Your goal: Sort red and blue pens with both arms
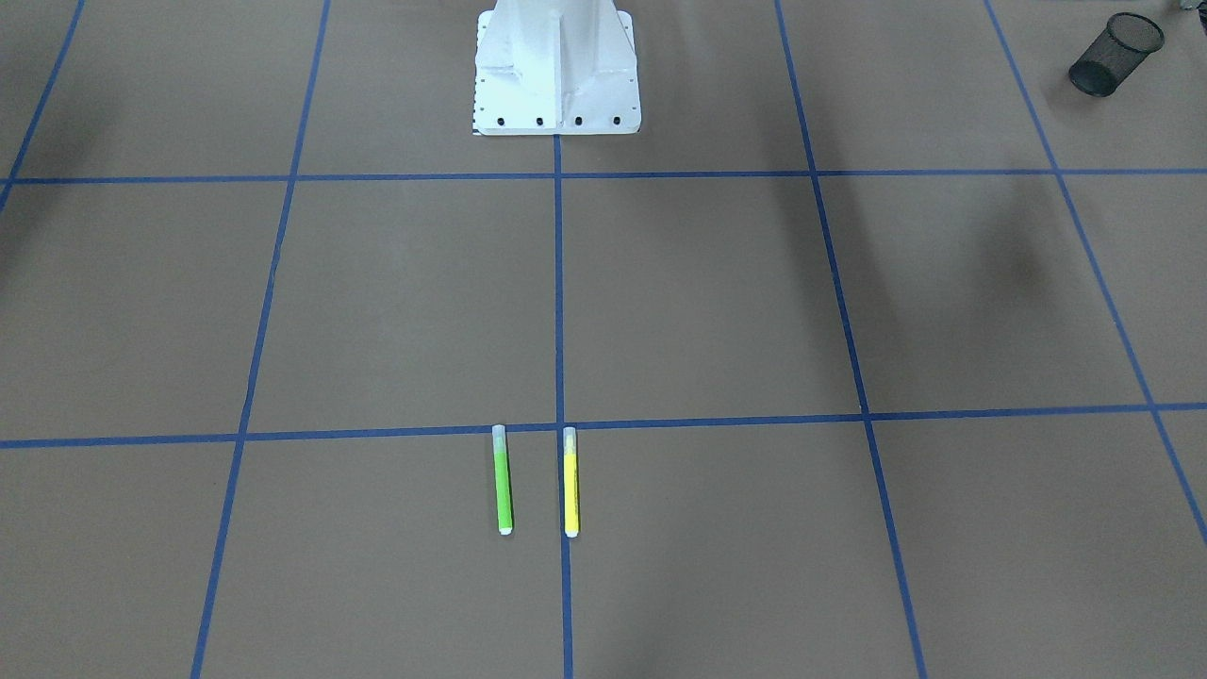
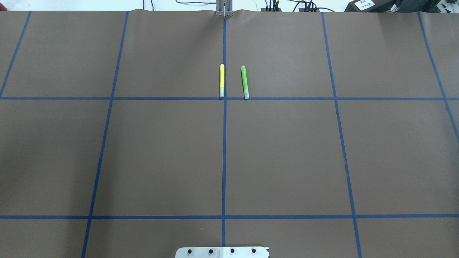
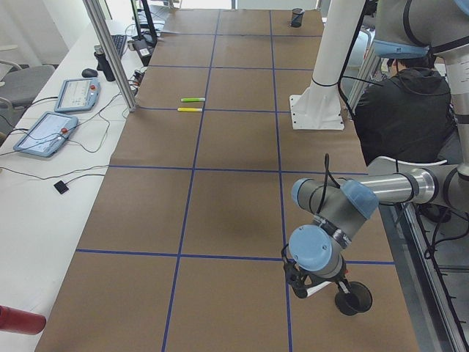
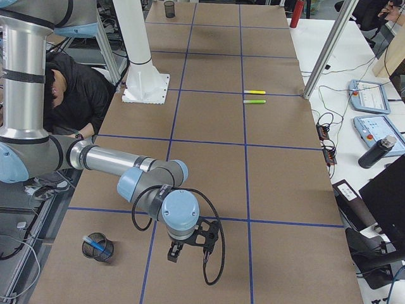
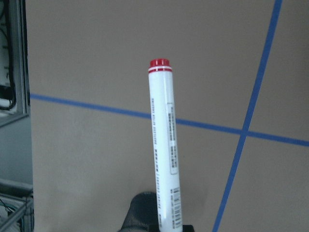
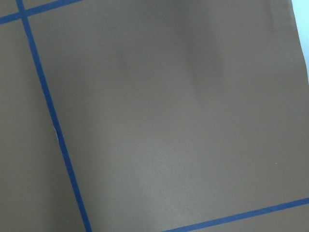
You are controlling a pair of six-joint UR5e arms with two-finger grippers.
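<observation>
Plainly, the left gripper (image 3: 303,286) is clamped on one end of the red pen (image 5: 163,145), which juts almost level just beside the mesh cup (image 3: 355,301) — let go like that, it may strike the rim, tip the cup or roll off beside it. Far across the table from that cup, the blue pen (image 4: 96,241) sits in a second cup (image 4: 106,253). For the right gripper (image 4: 175,252), I cannot tell the finger spread.
</observation>
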